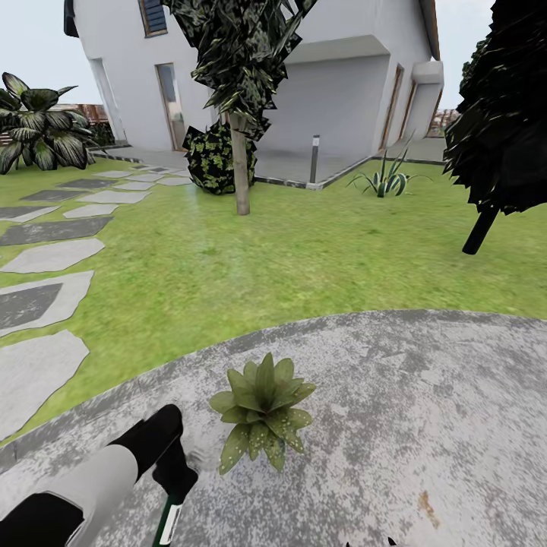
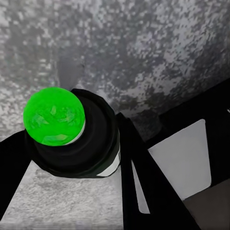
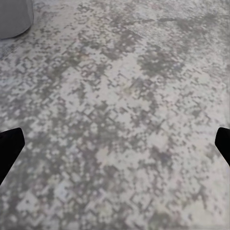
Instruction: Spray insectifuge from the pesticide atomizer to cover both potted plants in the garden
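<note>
The left gripper (image 1: 176, 486) hangs low over the round mottled grey patio (image 1: 425, 425), its black fingers closed around the pesticide atomizer (image 1: 169, 523), whose dark green body and white label band hang downward from the jaws. In the left wrist view the bottle (image 2: 72, 139) sits between the two dark fingers (image 2: 143, 187), seen end-on: a bright green round face ringed in white, then the dark body, with grey paving beyond it.

Just beyond the left jaws, a little toward the robot's right, stands the broad potted plant (image 1: 262, 406), a rosette of pale-speckled leaves resting on the paving (apart from the gripper, not touching it). The bottle hangs on the near side of this plant.

The right gripper (image 3: 115, 148) faces straight down at bare patio stone; its two black fingertips (image 3: 8, 148) show at opposite edges of the right wrist view, so the jaws stand wide with nothing between them. A pale grey rounded shape (image 3: 14, 17) sits at one corner past the jaws; what it is cannot be told.

Farther out lie the lawn (image 1: 251, 258), stepping stones (image 1: 45, 258), a thin-trunked tree (image 1: 241, 152), a grey bollard lamp (image 1: 314, 159) and a white house (image 1: 304, 76).
</note>
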`<state>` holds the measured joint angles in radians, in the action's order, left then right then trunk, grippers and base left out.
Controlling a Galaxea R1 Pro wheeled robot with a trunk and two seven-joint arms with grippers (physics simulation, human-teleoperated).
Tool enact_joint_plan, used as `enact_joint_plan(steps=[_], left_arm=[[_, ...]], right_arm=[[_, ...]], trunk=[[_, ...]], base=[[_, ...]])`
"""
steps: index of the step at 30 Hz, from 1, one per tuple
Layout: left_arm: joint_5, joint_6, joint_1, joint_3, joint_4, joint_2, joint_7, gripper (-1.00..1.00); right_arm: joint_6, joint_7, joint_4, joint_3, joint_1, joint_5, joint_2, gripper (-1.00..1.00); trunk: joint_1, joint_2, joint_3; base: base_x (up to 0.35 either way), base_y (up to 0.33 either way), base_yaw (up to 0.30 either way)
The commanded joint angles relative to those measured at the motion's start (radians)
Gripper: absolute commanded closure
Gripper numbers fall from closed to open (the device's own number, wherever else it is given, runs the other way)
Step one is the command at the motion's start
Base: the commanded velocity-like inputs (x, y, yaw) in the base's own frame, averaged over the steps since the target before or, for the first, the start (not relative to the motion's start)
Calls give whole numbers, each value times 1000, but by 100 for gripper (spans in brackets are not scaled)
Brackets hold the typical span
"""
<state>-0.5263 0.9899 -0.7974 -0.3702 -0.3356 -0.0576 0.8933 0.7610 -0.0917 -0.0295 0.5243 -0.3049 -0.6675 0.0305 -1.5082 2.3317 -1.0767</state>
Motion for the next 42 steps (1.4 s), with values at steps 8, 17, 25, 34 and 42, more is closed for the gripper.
enact_joint_plan(steps=[8,17,25,34,42], left_arm=[[-9,-16,14,1,-87,5,9,100],[-9,-13,15,3,-117,11,12,100],[-9,-14,18,-2,-100,-1,9,100],[-9,-13,20,3,-102,-2,9,100],[-9,-13,20,2,-102,-1,10,100]], right_arm=[[1,-9,0,2,0,-11,0,-100],[1,-9,1,2,0,-11,0,-100],[1,-10,1,2,0,-11,0,-100],[1,-8,0,2,0,-11,0,-100],[1,-9,1,3,0,-9,-8,-100]], trunk=[[0,0,-1],[0,0,-1],[0,0,-1],[0,0,-1],[0,0,-1]], base=[[26,14,0],[174,154,-8],[-21,6,-265],[-208,191,-159],[33,325,-1]])
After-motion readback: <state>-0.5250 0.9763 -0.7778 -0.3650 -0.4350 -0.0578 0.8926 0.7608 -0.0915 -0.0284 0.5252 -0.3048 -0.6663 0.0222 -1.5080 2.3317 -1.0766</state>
